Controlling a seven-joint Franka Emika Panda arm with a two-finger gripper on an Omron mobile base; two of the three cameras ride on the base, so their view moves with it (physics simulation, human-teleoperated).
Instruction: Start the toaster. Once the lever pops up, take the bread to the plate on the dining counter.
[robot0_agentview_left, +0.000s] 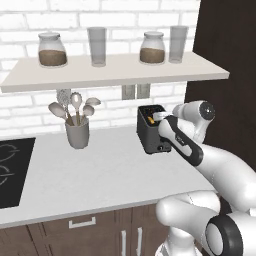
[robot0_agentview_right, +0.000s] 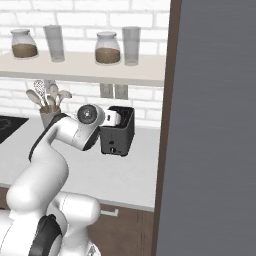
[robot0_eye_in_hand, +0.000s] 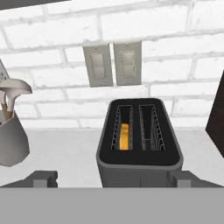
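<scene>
So in the left base view the toaster (robot0_agentview_left: 152, 128) sits on the white counter (robot0_agentview_left: 100, 175) toward its back right corner, close to the brick wall (robot0_agentview_left: 30, 65), and the arm reaches over it with the gripper (robot0_agentview_left: 159, 116) right above the top of the box; I can't tell from here whether the fingers are apart or together. A crock of utensils (robot0_agentview_left: 76, 125) stands further left along the back edge, and a shelf (robot0_agentview_left: 110, 70) with jars and glasses hangs above. Right base view, same story from the other side: the toaster (robot0_agentview_right: 117, 131) is near the counter's right end beside a tall dark panel (robot0_agentview_right: 215, 125), and the wrist covers its near top edge. The hand view is the useful one: looking down into the toaster (robot0_eye_in_hand: 139, 140), the bread (robot0_eye_in_hand: 124, 135) is an orange-tan sliver sunk deep in the left slot, and the finger tips (robot0_eye_in_hand: 41, 178) stand wide apart at either side of the box, gripping nothing. My read is that it's early days: the bread is still in the slot, so pulling it out and carrying it over to the plate on the dining counter are still to come. Can't say if the lever has been pressed.
</scene>
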